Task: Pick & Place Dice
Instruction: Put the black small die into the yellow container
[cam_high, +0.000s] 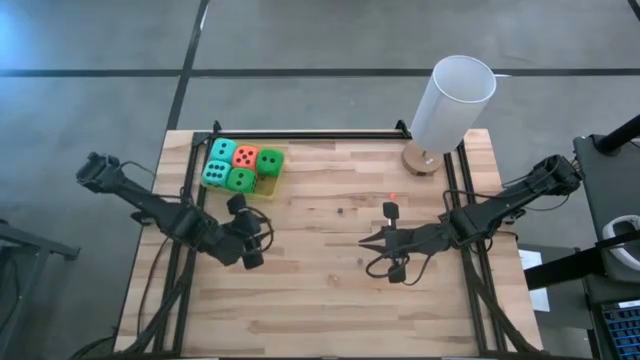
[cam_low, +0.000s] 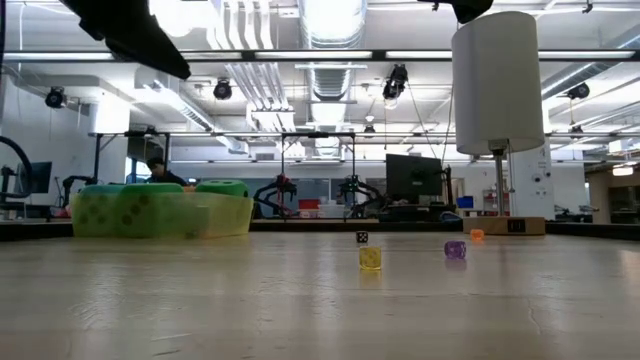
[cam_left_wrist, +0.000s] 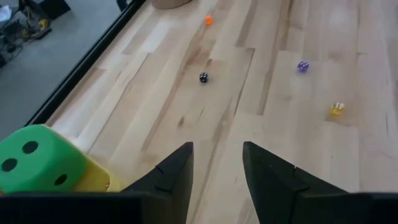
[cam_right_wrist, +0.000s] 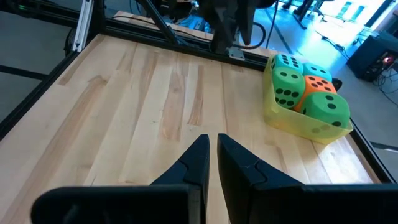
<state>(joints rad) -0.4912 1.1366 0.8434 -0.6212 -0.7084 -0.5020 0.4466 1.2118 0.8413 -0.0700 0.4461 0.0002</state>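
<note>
Dice: we've got all five soft cubes packed together in the yellow tray at the far left corner of the table, none on the bare wood.
Teal dice: two of them, one at the tray's far left and one in front of it, pips up.
Orange-red die: sits in the middle of the far row, touching the cubes on both sides.
Green dice: one at the far right end of the tray, one in the near row beside the teal one; the left wrist view catches a green cube poking above the yellow rim.
Left gripper: we see it just in front of the tray, near the green die; its two fingers stand apart with bare wood between them, holding nothing.
Right gripper: out over the middle of the table, well apart from the tray, pointing toward it; fingers nearly together, just a thin slit between them, nothing gripped.
Small dice: a tiny black one, a purple one, a yellow one and an orange one lie scattered on the open wood, apart from each other.
Lamp: white cylinder shade on a round wooden base at the far right edge.
Table: pale wood planks inside a black frame.
</note>
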